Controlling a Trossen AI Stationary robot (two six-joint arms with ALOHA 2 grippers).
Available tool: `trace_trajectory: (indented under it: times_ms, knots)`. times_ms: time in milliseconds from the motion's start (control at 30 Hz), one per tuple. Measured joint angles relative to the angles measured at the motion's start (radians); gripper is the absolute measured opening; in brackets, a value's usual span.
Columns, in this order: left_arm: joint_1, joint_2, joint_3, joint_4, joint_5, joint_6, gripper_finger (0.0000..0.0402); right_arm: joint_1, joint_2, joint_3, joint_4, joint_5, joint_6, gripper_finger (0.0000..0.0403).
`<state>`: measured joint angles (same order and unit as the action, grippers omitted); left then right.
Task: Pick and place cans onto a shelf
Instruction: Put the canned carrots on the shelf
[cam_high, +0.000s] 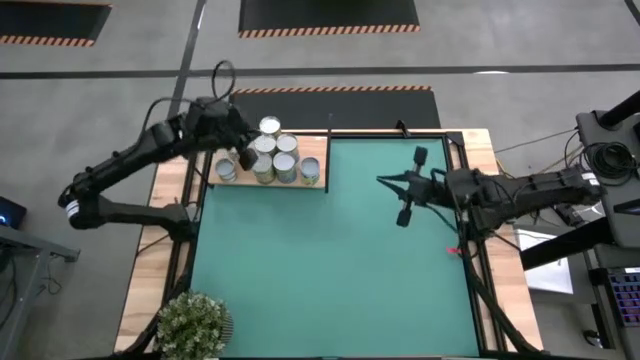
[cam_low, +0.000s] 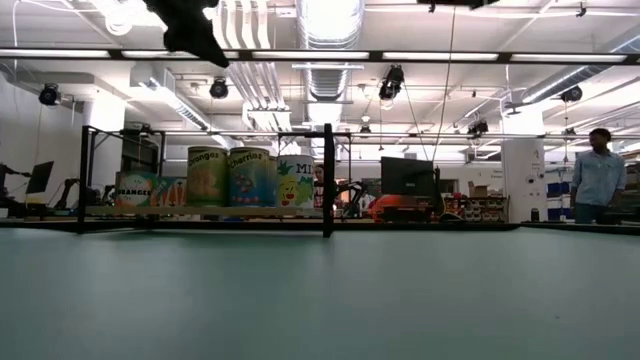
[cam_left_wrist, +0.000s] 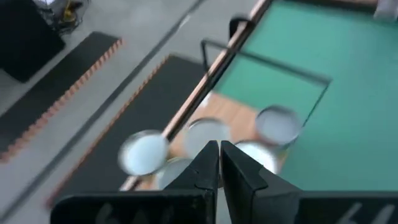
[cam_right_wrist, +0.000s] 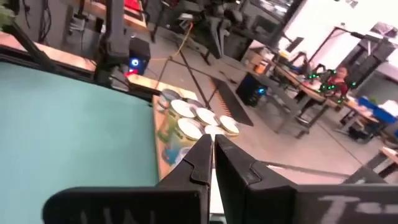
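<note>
Six cans (cam_high: 272, 157): at least this many show in the high view, clustered on the shelf (cam_high: 314, 148) at the mat's far left corner, one seemingly stacked on others.
Green mat (cam_high: 330, 260): no can lies loose on it.
Left gripper (cam_high: 243, 158): above the cans' left edge, fingers pressed together, holding nothing.
Right gripper (cam_high: 382, 181): well apart from the shelf over the mat's right side, jaws closed and empty.
Progress: placing looks finished or nearly so; I see nothing left to fetch.
Plant (cam_high: 193, 325): at the near left corner.
</note>
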<state>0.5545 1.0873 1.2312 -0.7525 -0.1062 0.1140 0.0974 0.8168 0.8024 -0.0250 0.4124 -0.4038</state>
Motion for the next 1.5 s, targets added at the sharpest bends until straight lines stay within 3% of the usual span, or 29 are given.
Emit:
trace_trajectory:
  times_ms: [233,433,633,833,1200,1400,1500]
  knots:
    - [0.096,0.305,0.383,-0.372,0.000,0.194,0.0000,-0.220,-0.004,-0.033,-0.007,-0.106,0.017,0.0009]
    - [0.201,0.541,0.596,-0.756,-0.073,0.341,0.0000,-0.284,-0.004,-0.041,0.013,-0.142,-0.015,0.0009]
    - [0.347,0.613,0.566,-0.783,-0.079,0.373,0.0000,-0.288,-0.018,-0.041,0.027,-0.181,-0.039,0.0009]
    - [0.444,0.617,0.469,-0.734,0.076,0.457,0.0000,-0.288,-0.035,-0.041,0.031,-0.180,-0.052,0.0009]
    - [0.449,0.619,0.330,-0.684,0.093,0.530,0.0000,-0.288,-0.039,-0.041,0.062,-0.180,-0.084,0.0009]
    - [0.449,0.622,0.330,-0.682,0.093,0.467,0.0000,-0.288,-0.036,-0.041,0.061,-0.179,-0.088,0.0009]
    - [0.449,0.622,0.340,-0.688,0.104,0.330,0.0000,-0.288,-0.036,-0.041,0.060,-0.178,-0.088,0.0009]
